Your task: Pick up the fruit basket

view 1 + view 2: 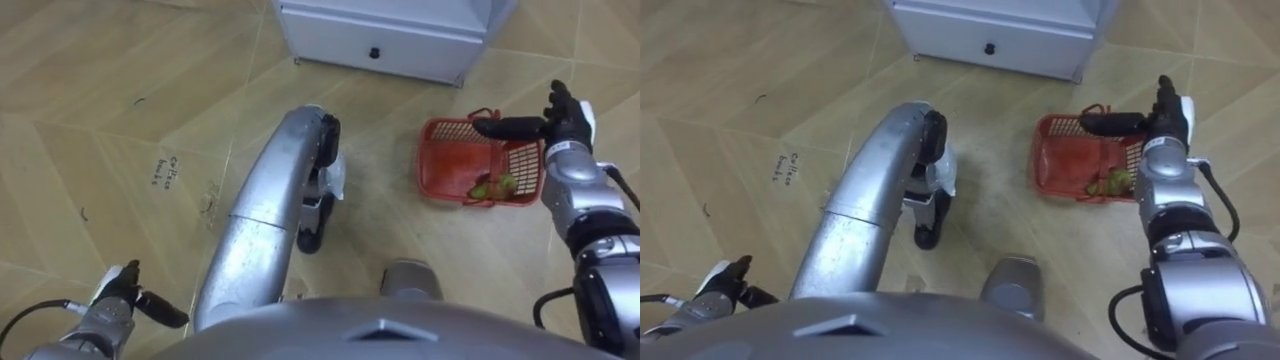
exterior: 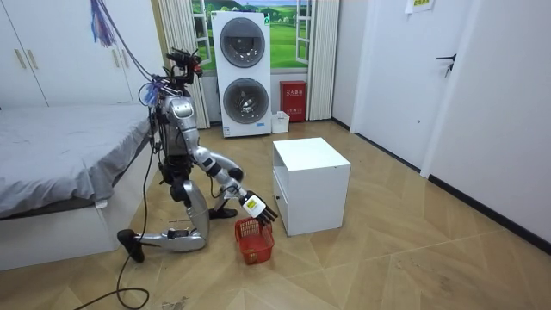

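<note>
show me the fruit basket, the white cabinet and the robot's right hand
fruit basket [image 1: 435, 160]: left eye view, its left mesh wall
white cabinet [image 1: 340, 40]: left eye view, the drawer front
right hand [image 1: 565, 125]: left eye view, middle of the hand

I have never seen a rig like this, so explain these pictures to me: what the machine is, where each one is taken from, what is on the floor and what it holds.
This is a humanoid robot with two arms and fingered hands. Two pictures come from the camera eyes in its head, looking down. The third comes from a camera standing in the room, and shows the robot kneeling on the wooden floor beside a white cabinet. On the floor by the cabinet stands a red fruit basket with greenish fruit inside. The right hand hovers over the basket, fingers straight, thumb stretched across it. The left hand hangs low at its side, open. Neither hand holds anything.
</note>
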Available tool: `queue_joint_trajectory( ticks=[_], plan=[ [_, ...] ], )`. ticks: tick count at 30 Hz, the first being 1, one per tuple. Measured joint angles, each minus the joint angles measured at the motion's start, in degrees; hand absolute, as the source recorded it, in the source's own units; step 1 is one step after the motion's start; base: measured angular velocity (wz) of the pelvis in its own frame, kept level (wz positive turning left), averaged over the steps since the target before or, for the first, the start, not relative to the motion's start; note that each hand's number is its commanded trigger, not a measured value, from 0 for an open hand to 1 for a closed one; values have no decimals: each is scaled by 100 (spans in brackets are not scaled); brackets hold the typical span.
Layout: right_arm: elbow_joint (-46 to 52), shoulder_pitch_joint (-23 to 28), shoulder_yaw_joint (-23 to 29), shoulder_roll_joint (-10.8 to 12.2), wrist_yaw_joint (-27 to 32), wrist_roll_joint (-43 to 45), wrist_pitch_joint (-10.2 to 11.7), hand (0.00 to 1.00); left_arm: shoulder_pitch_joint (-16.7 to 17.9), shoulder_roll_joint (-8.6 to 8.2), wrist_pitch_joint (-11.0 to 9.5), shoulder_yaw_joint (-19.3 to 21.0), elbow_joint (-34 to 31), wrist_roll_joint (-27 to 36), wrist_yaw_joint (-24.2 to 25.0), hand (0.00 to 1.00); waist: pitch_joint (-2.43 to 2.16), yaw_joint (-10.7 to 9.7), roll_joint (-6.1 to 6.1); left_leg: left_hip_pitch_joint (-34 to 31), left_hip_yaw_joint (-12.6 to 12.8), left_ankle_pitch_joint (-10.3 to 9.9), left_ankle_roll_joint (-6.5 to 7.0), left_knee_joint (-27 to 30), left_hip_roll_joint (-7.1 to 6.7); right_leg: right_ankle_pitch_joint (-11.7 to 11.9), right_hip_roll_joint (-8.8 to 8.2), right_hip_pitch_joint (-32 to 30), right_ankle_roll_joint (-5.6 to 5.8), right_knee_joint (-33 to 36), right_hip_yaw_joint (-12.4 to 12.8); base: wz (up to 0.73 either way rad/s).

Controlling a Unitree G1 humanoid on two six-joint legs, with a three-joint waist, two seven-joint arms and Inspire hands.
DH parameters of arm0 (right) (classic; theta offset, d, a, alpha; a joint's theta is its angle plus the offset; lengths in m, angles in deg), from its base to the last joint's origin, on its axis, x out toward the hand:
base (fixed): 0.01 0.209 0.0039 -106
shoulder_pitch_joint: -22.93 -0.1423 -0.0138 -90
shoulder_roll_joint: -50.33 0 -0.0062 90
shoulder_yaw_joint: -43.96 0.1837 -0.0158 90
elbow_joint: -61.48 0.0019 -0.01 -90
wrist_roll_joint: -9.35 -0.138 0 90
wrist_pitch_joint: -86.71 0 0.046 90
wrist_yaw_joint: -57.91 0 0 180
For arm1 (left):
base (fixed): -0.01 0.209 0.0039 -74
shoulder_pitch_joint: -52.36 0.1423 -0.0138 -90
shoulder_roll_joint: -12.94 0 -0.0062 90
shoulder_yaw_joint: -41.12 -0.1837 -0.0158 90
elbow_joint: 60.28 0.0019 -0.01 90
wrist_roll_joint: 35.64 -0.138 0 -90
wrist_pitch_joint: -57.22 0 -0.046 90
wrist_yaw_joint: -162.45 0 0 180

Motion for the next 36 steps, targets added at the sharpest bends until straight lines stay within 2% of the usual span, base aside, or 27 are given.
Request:
queue_joint_trajectory(
  ticks=[2, 5, 7, 8, 12, 15, 28, 36],
  plan=[
    [-213, -15, -6, -107, -45, -125, 0, 0, 19, 20, 2, 8, 0, 35, 27, 0, -8, 18, 68, -57, 39, 15, 25, -15, 2, -3, -38, -65, 5, 2, 6, 6],
    [-441, -11, -6, -196, -81, -495, -11, 0, 51, 123, 6, 14, -7, 143, 79, 0, -17, 57, 99, -141, 79, 31, 23, -51, 7, -5, -74, -181, 9, 5, 16, 5],
    [-492, -11, -6, -271, -87, -646, -10, 0, 51, 131, 22, 25, -16, 164, 121, 0, -19, 97, 123, -166, 97, 35, 22, -60, 38, -8, -76, -230, 15, 8, 32, 2],
    [-504, -11, -6, -322, -114, -693, -10, 0, 52, 131, 30, 25, -29, 170, 151, 0, -18, 133, 124, -167, 133, 35, 26, -67, 100, -11, -75, -263, 21, 14, 52, 0],
    [-604, -13, -89, -472, -263, -690, -3, 0, 59, 129, 87, 17, -31, 247, 295, 0, -33, 133, 151, -166, 155, 42, 35, -94, 138, -15, -67, -270, 29, 15, 18, 2],
    [-699, 2, -113, -483, -284, -687, -8, 0, 83, 129, 133, 17, -31, 247, 373, 0, -40, 126, 166, -166, 180, 47, 44, -97, 193, -15, -54, -294, 28, 27, 25, 0],
    [-1137, -5, -118, -483, -455, -710, -68, 0, 52, 78, 187, 11, -47, 252, 501, 0, -49, 136, 217, -241, 182, 88, 54, -98, 205, -37, -37, -377, 68, 71, 33, 0],
    [-1169, -9, -394, -472, -713, -834, -82, 0, 39, 73, 187, -133, -47, 253, 661, 0, -46, 193, 237, -271, 189, 107, 90, -87, 201, -40, -45, -384, 75, 81, 22, 0]
  ],
)
